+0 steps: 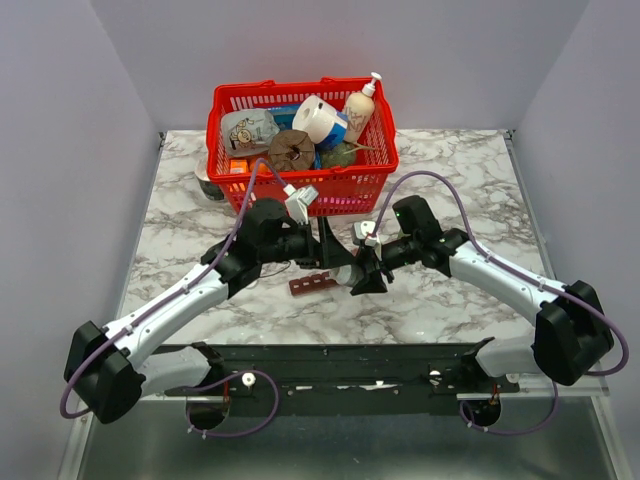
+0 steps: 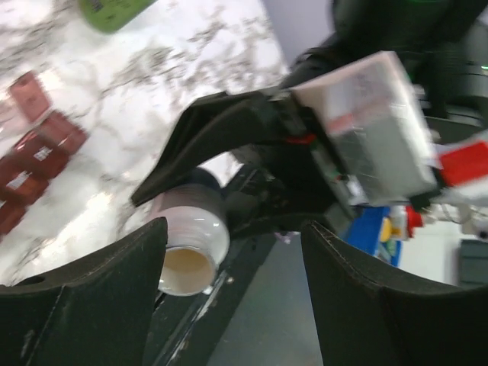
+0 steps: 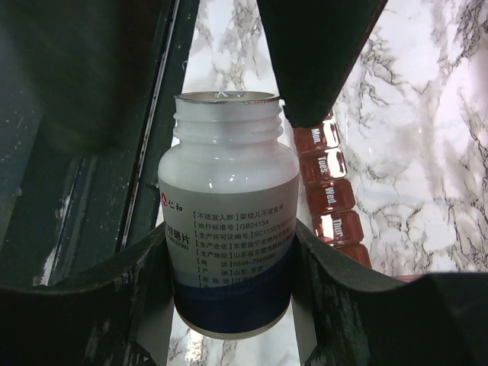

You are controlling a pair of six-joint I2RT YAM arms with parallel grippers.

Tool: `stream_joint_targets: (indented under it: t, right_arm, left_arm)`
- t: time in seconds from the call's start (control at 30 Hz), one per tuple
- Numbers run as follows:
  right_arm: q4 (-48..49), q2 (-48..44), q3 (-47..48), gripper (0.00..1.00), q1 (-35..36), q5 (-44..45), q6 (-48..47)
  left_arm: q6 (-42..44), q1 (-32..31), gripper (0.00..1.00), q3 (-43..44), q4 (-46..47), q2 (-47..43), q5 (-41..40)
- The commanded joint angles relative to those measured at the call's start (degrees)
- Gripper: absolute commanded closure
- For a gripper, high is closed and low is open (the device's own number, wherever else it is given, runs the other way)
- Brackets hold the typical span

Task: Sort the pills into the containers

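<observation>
Presently the right end effector (image 3: 229, 248) was pinched on the lower body of a white pill bottle (image 3: 229, 168). The cap was off, the label faced its wrist camera and the neck pointed away from the wrist.

Judged purpose: to keep the bottle just beside the containers (image 3: 329, 191) so its mouth could be tipped over one compartment. The dark-red strip lay flat on the counter (image 1: 450, 200), immediately left of that end effector. Lids marked Mon, Tue, Wed and Thu were readable. They looked shut, but this was not certain. No pills were seen loose. I could not tell whether the bottle mouth was open or foil-sealed.

The left end effector (image 2: 235, 236) stood spread with nothing between its fingers, facing the bottle mouth from the opposite side, close in. Judged: placed to assist at the neck or at the lids.

Obstruction: a dark shape, taken to be one of its fingers (image 3: 320, 53), hung over the far end of the strip and hid the compartments beyond Mon. It would likely interfere with pouring there.

Beyond both end effectors, well apart, stood a red mesh basket (image 1: 330, 185) of household items, not part of the sort. A green object (image 2: 114, 11) lay at the far edge of the left wrist view, unidentified.
</observation>
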Motion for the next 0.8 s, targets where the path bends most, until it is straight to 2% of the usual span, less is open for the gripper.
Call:
stream_joint_targets:
  t: [0.0,0.13,0.37,0.5,0.77]
  right_arm:
    - [0.5,-0.1,1.5,0.95,-0.4,-0.2,0.2]
    - [0.5,-0.3,1.4,0.95,-0.4,-0.3,0.0]
    - [0.5,-0.3,1.4,0.95,-0.4,0.1,0.0]
    - [0.6,-0.1,1.5,0.95,-0.4,0.7,0.1]
    - [0.7,0.2,1.5,0.95,-0.4,1.2,0.4]
  left_arm:
    - [5.3,-2.2,0.23,4.2,-17.0,3.6,-10.0]
    - [6.4,-2.2,0.2,4.8,-18.0,3.8,-11.9]
    - [5.8,-2.2,0.21,5.3,-17.3,3.9,-8.6]
    - [4.6,-2.2,0.33,4.7,-16.4,3.8,-7.0]
    - [1.2,-2.2,0.42,3.6,-14.3,3.9,-3.2]
